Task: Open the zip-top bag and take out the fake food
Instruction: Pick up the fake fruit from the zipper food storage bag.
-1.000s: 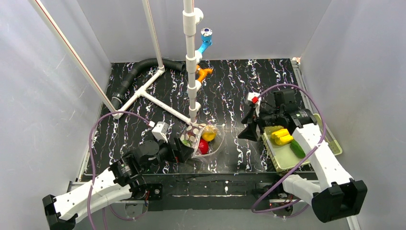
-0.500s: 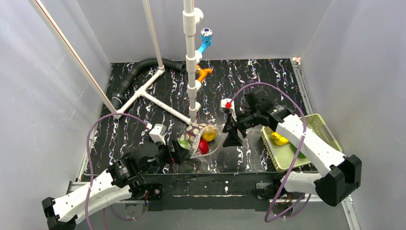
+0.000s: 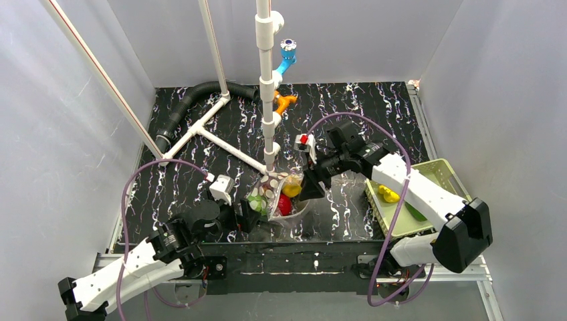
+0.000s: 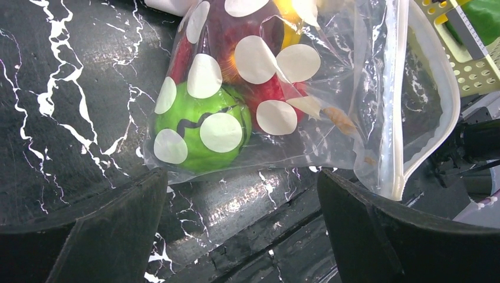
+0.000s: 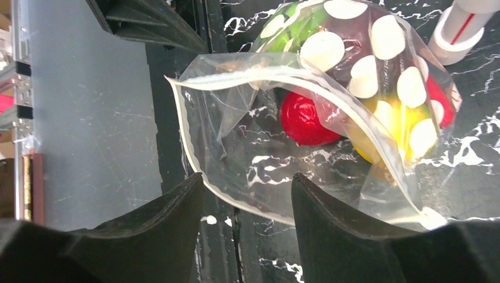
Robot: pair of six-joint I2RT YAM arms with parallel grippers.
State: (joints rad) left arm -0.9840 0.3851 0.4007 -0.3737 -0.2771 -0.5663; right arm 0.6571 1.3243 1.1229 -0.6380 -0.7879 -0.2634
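The zip-top bag (image 3: 279, 194) lies on the black marbled counter (image 3: 200, 180), at its near middle, just beside the foot of the white pipe frame (image 3: 267, 100). Its mouth gapes open toward the right. The fake food (image 4: 236, 88) still inside shows through the dotted plastic: a round green piece (image 4: 200, 132) at the closed left end, a red piece (image 5: 306, 121) in the middle and a yellow piece (image 5: 392, 132) on the far side.

The left end effector (image 3: 251, 215) sits low on the near-left side of the bag with its fingers (image 4: 88, 236) spread wide. They hold nothing, and the bag's closed end lies just beyond them.

The right end effector (image 3: 309, 189) hangs over the open mouth. Its fingers (image 5: 354, 236) are parted, and the bag's zip rim (image 5: 236, 206) shows in the gap between them. I cannot tell whether they touch it.

On the right of the counter, a pale mesh basket (image 3: 455, 180) holds 1 yellow banana-shaped piece (image 3: 388, 194) and 1 long green piece (image 4: 483, 17).
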